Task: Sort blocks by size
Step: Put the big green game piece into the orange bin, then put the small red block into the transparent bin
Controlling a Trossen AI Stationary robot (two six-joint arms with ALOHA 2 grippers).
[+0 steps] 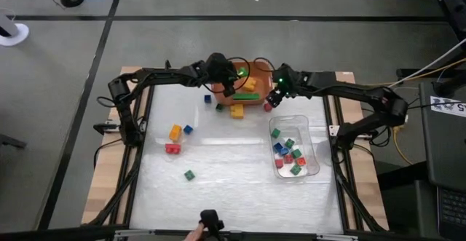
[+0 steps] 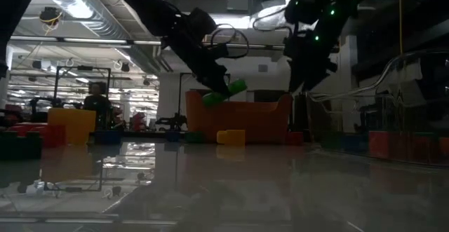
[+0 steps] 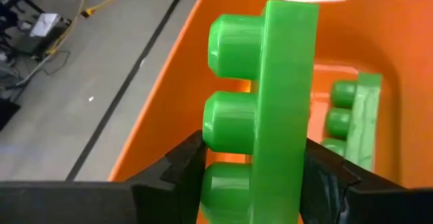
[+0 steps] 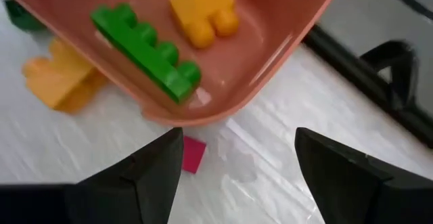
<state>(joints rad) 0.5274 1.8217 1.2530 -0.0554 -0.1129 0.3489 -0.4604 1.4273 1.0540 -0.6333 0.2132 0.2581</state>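
A long green studded brick (image 3: pixel 284 95) is held by my left gripper (image 1: pixel 231 90) over the left part of the orange bin (image 1: pixel 256 72); the low view shows the green studded brick (image 2: pixel 226 92) above the orange bin (image 2: pixel 242 120). Inside the orange bin (image 4: pixel 270 41) lie another green brick (image 4: pixel 145 48) and a yellow brick (image 4: pixel 203 11). My right gripper (image 4: pixel 237 156) stands open just beyond the bin's right near corner, over a small red cube (image 4: pixel 193 155) on the table. Loose blocks lie at the table's left (image 1: pixel 175 132). My left gripper pinches the long green brick between its two fingers, one finger (image 3: pixel 179 166) on the studded face and the other on the flat opposite face (image 3: pixel 298 176), near one end. The brick sticks out ahead of the fingers, tilted, clear of the bin.
A clear tray (image 1: pixel 313 143) at the right holds several small cubes. A yellow brick (image 1: pixel 237 111), a green cube (image 1: pixel 220 107) and a blue cube (image 1: pixel 207 99) lie by the bin's near side. Red (image 1: pixel 172 148), blue (image 1: pixel 188 129) and green (image 1: pixel 189 175) blocks lie left of centre.
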